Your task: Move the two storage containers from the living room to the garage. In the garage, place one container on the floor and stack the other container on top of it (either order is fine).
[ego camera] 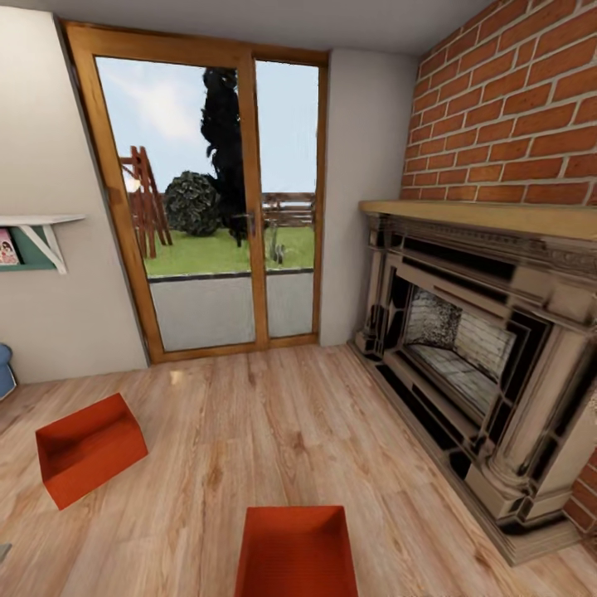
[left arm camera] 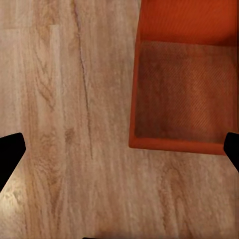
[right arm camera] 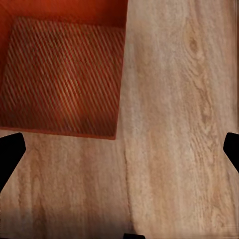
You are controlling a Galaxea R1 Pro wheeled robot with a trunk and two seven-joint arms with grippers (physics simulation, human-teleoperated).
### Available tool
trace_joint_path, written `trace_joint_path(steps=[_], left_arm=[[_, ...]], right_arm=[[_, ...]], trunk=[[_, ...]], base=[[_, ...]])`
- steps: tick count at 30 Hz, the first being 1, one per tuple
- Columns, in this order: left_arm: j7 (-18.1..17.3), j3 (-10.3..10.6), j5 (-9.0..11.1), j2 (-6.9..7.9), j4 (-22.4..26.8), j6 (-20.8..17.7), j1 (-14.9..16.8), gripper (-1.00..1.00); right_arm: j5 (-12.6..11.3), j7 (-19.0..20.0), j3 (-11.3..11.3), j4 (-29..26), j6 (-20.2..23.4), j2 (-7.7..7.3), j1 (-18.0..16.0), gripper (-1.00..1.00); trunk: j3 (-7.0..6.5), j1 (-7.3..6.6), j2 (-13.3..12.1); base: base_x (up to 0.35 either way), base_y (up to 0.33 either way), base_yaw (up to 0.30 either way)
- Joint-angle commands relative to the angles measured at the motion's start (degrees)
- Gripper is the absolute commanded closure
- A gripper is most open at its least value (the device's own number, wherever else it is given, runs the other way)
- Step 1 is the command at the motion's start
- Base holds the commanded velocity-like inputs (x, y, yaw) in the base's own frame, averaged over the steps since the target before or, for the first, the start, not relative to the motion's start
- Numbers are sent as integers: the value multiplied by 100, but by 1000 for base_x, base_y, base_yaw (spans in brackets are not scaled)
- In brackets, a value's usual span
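On the right, the brick wall (ego camera: 514,108) and fireplace (ego camera: 481,365) bound the living room; base could clip the hearth when turning out. Glass door (ego camera: 207,199) ahead, shelf (ego camera: 37,240) left. Wood floor (ego camera: 274,423) is open between them. Near container (ego camera: 297,551) sits just below both arms, far container (ego camera: 87,448) well apart, left; neither held. Left pincer (left arm camera: 119,149) and right pincer (right arm camera: 119,149) spread wide, empty. Risk: one-sided grab tips the bin.

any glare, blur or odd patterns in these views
Head view: a small bright glare patch on the wood floor by the glass door; the fireplace looks smeared. Right wrist view: diagonal striping across the container floor. Left wrist view: soft, slightly blurred.
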State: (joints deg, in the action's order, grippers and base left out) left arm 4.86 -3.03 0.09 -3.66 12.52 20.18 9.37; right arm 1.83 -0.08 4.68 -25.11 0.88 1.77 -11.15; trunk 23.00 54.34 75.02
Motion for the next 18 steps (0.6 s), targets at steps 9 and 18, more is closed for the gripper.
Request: trace_joint_path(steps=[9, 18], left_arm=[[-3, -26, 0, -3, -4, 13, 3, -100], [-3, -24, 0, -3, -4, 12, 3, -100]], right_arm=[[19, -1, 7, -3, 9, -1, -2, -100], [19, -1, 7, -5, 9, -1, -2, -100]], trunk=[[4, 0, 4], [3, 0, 4]], base=[[0, 109, -29], [0, 100, -3]])
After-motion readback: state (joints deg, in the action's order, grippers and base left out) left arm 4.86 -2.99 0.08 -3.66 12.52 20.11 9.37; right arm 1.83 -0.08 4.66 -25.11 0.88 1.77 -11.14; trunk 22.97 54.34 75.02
